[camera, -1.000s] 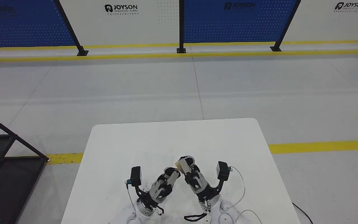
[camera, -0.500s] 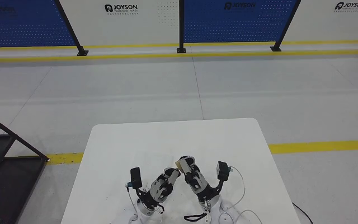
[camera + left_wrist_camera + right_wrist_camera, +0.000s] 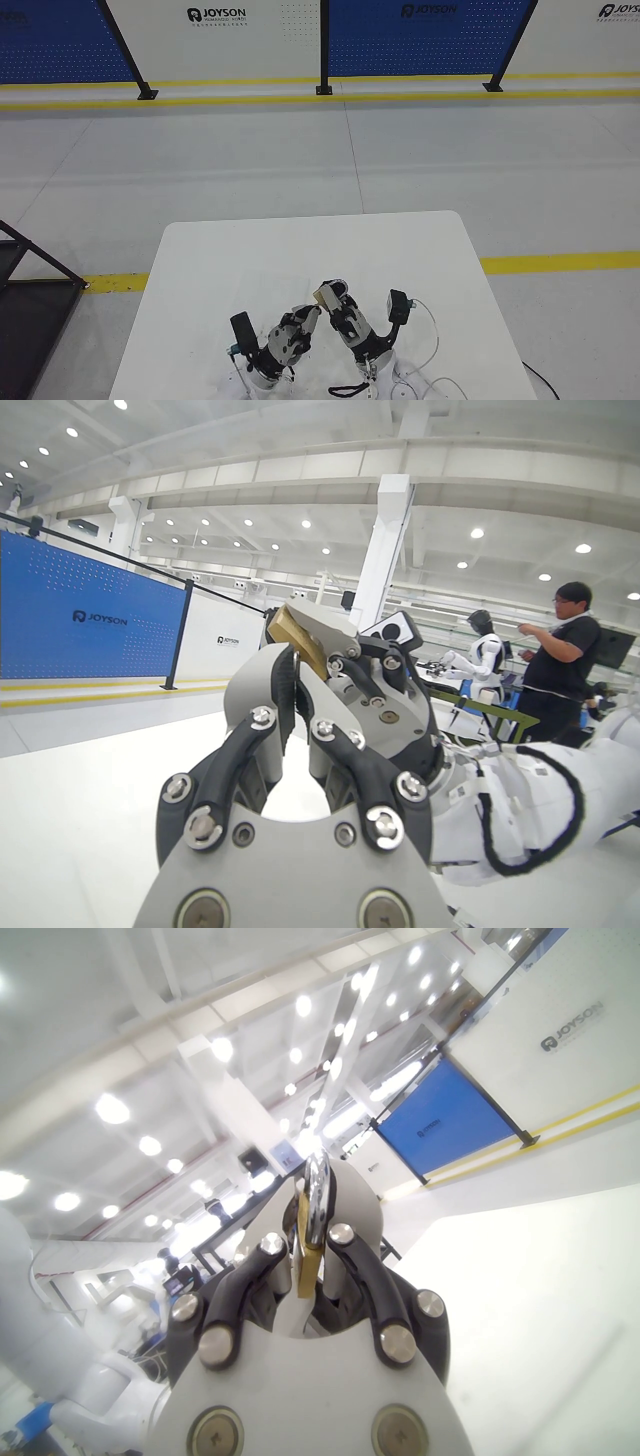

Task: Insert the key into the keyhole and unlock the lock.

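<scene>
My right gripper (image 3: 328,296) is shut on a brass padlock (image 3: 323,295), held above the near part of the white table (image 3: 300,245). In the right wrist view the brass body (image 3: 308,1268) sits between the fingers and the chrome shackle (image 3: 318,1190) sticks out past the tips of that gripper (image 3: 320,1200). My left gripper (image 3: 306,316) is right beside it, shut on a thin metal key (image 3: 298,685) that I see edge-on. In the left wrist view its tips (image 3: 294,672) touch or nearly touch the padlock (image 3: 290,632). The keyhole is hidden.
Both arms crowd the table's near edge, with loose cables (image 3: 432,338) trailing to the right. A black frame (image 3: 35,265) stands off the table's left side. Blue and white barrier panels (image 3: 420,40) line the floor far behind.
The left arm's wrist has shifted slightly toward the table's near edge and turned a little. The right gripper and padlock have stayed put.
</scene>
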Robot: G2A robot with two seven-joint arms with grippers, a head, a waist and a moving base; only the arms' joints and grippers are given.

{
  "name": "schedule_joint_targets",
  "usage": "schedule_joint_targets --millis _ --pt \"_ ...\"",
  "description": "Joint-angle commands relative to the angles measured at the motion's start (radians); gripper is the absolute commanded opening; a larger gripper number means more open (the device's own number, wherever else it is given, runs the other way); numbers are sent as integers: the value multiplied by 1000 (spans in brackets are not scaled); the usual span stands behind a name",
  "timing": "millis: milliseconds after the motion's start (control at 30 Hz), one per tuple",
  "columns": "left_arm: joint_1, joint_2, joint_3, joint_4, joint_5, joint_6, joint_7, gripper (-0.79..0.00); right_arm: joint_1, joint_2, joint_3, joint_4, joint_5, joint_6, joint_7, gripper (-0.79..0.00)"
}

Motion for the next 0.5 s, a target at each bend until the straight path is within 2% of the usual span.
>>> schedule_joint_targets --millis 0,300,467 --pt "0 0 4 3 12 19 11 -785 -2 0 1 -3 -1 6 0 -785" --pt "-7 -2 11 14 71 153 50 -785 -9 2 4 -12 -11 23 2 -785" --pt "-8 -2 15 16 96 198 62 -785 -13 3 5 -17 -15 33 6 -785"
